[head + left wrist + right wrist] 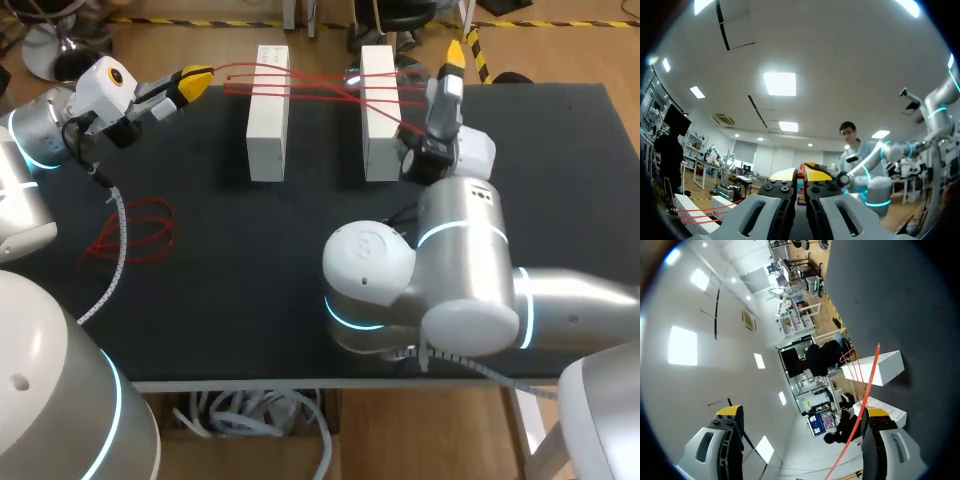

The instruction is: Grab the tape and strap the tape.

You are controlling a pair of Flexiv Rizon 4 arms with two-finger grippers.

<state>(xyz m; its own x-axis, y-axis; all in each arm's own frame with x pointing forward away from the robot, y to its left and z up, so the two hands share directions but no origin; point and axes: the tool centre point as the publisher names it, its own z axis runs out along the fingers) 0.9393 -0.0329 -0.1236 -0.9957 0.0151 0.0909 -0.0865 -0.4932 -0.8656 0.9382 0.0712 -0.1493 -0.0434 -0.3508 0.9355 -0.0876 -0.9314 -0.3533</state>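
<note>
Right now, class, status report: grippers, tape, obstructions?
Left gripper shut on red tape. Right gripper open, tape beside one finger. Tape stretched over two white blocks. Loose coil aside.

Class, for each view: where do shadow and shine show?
Head view: blocks cast soft shadows on the table; the right arm shines. Left wrist view: the left gripper is evenly lit. Right wrist view: a block shadows the table.

Left claw fills the near view, yellow tips pressed tight together, a red sliver pinched between them, probably the tape. Beside it, red strands cross two white blocks.
</note>
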